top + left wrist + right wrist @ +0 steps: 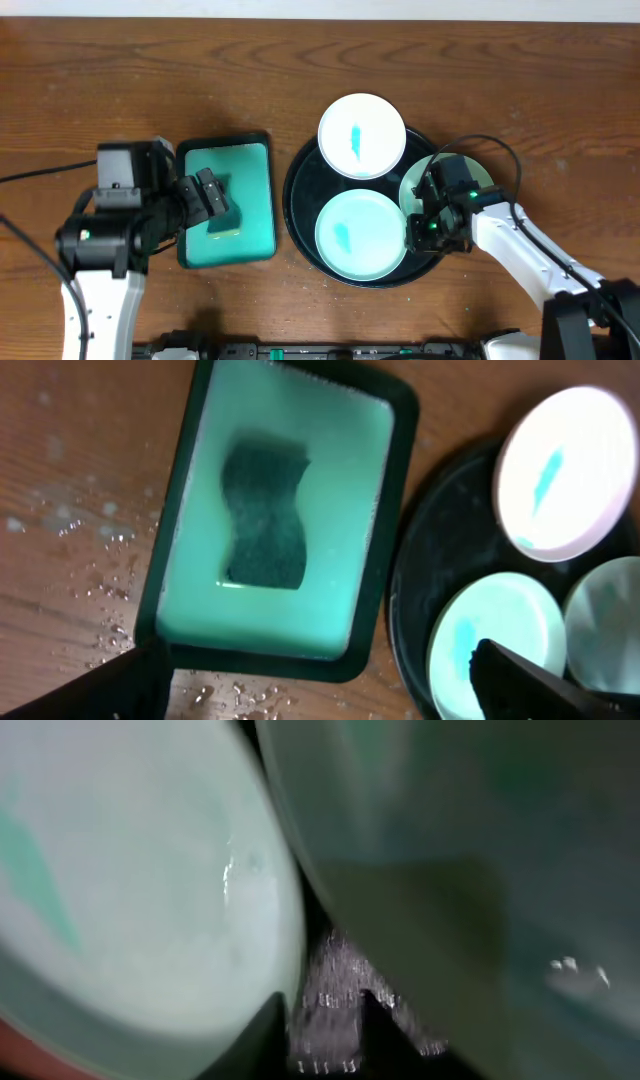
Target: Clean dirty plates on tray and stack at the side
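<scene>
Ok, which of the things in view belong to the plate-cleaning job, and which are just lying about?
Job: top plate, lower plate, rightmost plate, black tray, sponge, sponge tray.
Lying about: water drops.

White arm links (517, 243), black joints (green LEDs (86, 235)), black cables (500, 150).
</scene>
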Available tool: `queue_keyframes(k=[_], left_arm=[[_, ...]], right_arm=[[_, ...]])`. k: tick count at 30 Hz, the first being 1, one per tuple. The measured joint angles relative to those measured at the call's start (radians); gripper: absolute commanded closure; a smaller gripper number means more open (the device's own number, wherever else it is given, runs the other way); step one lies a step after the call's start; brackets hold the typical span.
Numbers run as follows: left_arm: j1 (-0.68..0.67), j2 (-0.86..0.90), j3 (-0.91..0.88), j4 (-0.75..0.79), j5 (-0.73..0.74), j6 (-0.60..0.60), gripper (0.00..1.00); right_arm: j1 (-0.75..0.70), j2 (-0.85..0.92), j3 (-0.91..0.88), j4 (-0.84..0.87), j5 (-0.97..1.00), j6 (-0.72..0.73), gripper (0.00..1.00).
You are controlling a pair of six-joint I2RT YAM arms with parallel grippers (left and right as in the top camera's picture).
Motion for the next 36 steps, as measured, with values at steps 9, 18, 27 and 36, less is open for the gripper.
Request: queue_keyframes(k=[9, 18, 27, 36], left_arm=[[-0.003, 0.196, -0.007, -0.007, 0.0, 0.005, 0.16], [-0.035, 0.439, -0.043, 0.039, -0.037, 0.01, 0.28], [-0.05, 0.702, -0.045, 0.205, -0.124, -0.027, 0.62], [-0.057, 0.742, -0.034, 0.219, -0.044, 0.002, 0.93]], right_arm=[[0.004, 0.035, -0.035, 0.199, 0.015, 0.026, 0.99], [0.004, 0.039, -0.039, 0.27, 0.04, 0.029, 0.99], [0.004, 0.039, -0.039, 0.272, 0.046, 0.029, 0.99], [0.004, 0.039, -0.039, 0.273, 0.048, 0.029, 0.99]])
